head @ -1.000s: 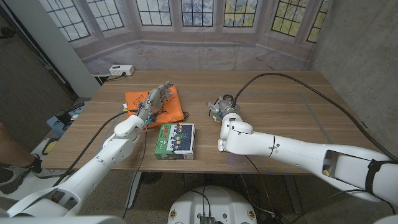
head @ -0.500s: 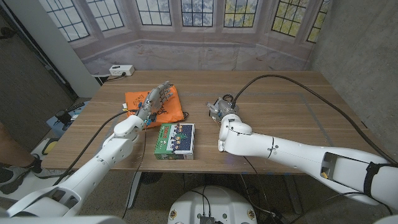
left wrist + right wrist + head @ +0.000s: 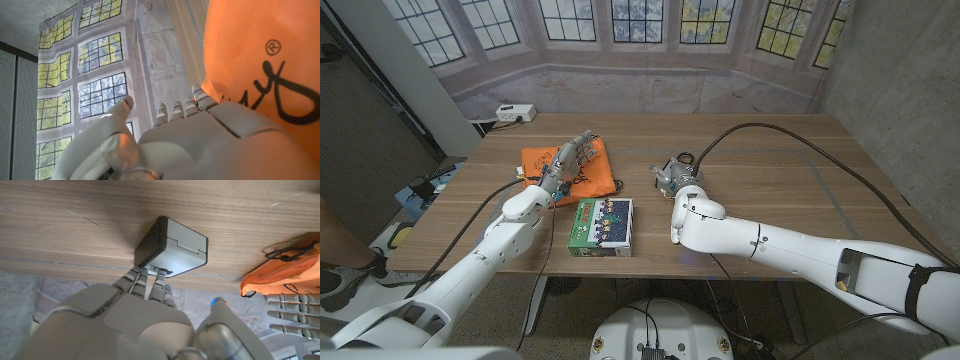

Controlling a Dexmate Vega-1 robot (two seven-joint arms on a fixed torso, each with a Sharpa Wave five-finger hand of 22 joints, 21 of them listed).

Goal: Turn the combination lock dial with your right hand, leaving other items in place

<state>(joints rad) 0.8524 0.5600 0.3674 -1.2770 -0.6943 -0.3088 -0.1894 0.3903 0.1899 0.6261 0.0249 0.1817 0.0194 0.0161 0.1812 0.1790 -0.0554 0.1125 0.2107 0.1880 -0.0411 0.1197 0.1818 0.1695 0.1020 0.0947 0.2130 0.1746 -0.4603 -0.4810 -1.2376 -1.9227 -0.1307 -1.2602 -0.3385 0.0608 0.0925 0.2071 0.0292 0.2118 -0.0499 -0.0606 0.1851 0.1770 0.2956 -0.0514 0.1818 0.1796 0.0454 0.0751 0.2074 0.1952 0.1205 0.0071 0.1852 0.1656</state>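
Note:
The lock is a small grey box with a dark side, lying on the wooden table. In the head view my right hand sits over it at the table's middle and hides most of it. In the right wrist view my right hand has its fingertips together on the lock's near edge, while the thumb stays off it. My left hand hovers over the orange bag, fingers stretched out and holding nothing.
A green and white carton lies between the arms near the front edge. The orange bag with its black cord lies close to the lock. A white power strip sits on the far left corner. A black cable arcs over the table's right half.
My right hand and forearm have edged slightly to the left over the lock. The left arm, bag and carton have not moved.

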